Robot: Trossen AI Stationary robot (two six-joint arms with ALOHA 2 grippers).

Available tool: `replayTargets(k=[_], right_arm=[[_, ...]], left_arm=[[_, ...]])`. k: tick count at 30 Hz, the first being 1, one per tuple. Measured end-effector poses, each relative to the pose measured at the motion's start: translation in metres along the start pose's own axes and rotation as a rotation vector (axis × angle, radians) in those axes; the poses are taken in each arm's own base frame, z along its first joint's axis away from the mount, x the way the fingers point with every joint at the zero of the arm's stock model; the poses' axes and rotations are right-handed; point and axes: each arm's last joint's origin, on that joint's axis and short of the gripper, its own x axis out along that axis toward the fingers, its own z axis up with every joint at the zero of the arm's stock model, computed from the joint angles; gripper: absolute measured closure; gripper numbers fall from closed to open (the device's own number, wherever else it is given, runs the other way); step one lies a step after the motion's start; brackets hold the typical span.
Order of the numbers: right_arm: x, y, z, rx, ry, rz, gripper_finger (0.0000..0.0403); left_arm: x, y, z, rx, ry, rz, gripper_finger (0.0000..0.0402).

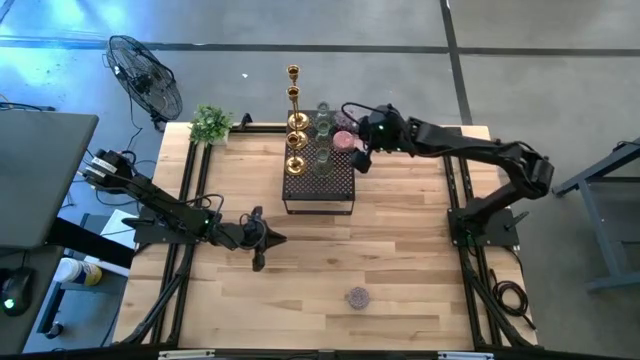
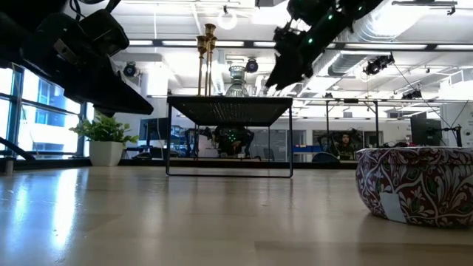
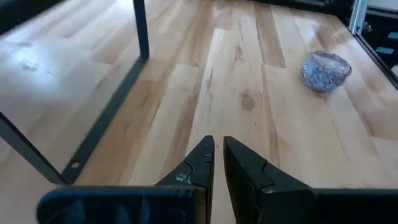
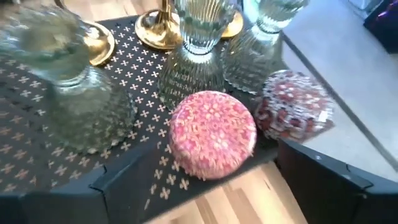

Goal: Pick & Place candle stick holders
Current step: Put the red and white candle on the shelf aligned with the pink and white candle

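Crowded black box [image 1: 320,182]; open tabletop [image 1: 400,260] around.

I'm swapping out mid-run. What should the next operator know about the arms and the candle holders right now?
Left gripper: shut, empty, resting low over the table left of the black perforated box.
Right gripper: open, empty, hovering over the box's right side above the pink holder.
On the box: gold candlesticks, clear glass holders, another patterned holder.
Left: one patterned holder stands on the table near the front edge.
Done: everything on the box.
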Motion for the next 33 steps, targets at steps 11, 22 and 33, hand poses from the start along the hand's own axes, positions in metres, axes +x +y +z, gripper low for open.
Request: replayTargets(k=[11,22,33], right_arm=[[-0.057,0.094,-0.035,-0.092,-0.052,-0.052,0.0273],[-0.119,0.212,-0.109,0.014,-0.108,0.3,0.0379],[-0.134,0.3,-0.145,0.103,0.034,0.43,0.0333]], left_arm=[[-0.004,0.012,-0.004,-0.015,-0.099,-0.011,0.0369],[-0.014,0.025,-0.024,-0.01,-0.12,0.027,0.0369],[-0.014,0.028,-0.032,0.03,-0.054,0.066,0.0369]])
